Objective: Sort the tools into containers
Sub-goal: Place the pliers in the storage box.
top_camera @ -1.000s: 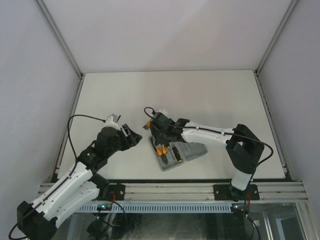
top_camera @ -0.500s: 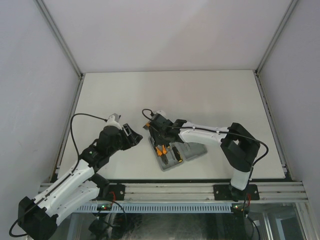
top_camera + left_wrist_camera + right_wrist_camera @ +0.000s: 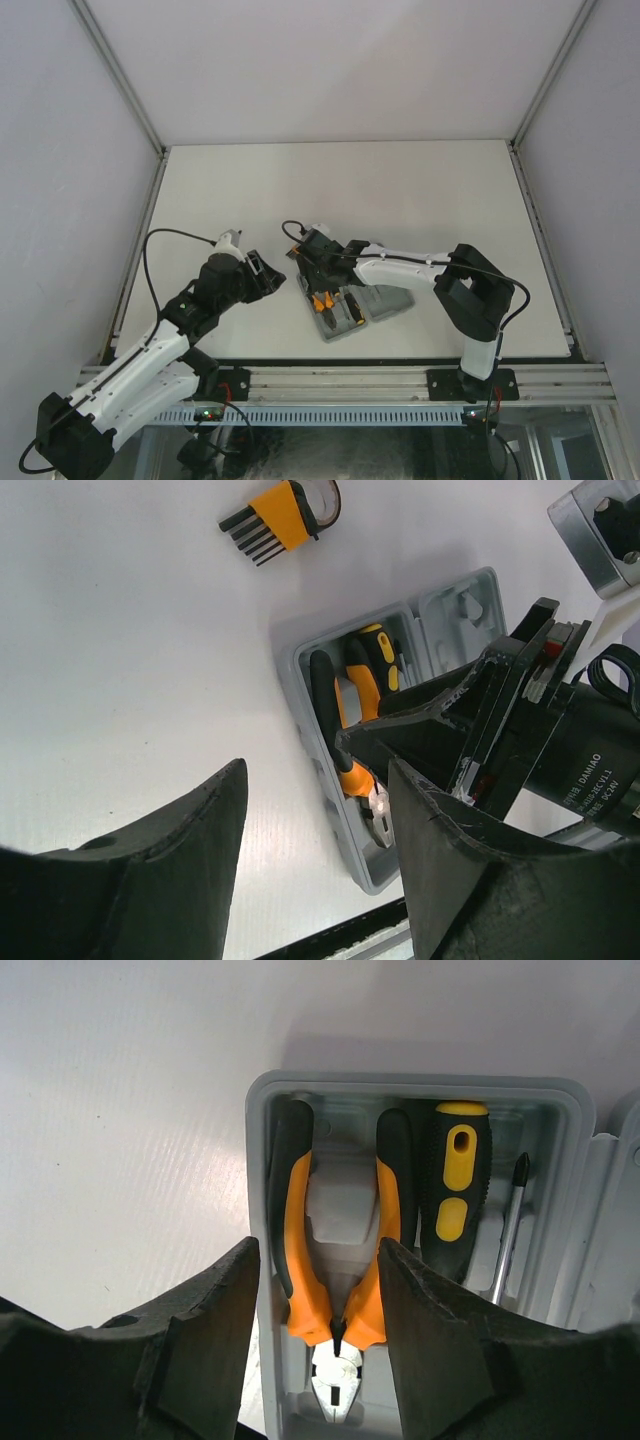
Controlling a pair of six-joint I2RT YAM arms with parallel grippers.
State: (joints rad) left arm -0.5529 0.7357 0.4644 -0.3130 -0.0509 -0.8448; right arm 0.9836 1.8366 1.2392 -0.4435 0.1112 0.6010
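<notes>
On the table [image 3: 150,630], apart from the case [image 3: 445,620], the hex keys [image 3: 280,515] lie loose: light and stiff, we judge, best pinched across their orange holder. Left gripper [image 3: 315,780] and right gripper [image 3: 316,1290] gape empty, the right above the pliers [image 3: 300,1260].

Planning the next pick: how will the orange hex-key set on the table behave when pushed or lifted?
The hex-key set lies flat on the smooth table, so it likely slides rather than rolls. Its black keys fan from an orange holder, so they may pivot when gripped.
</notes>
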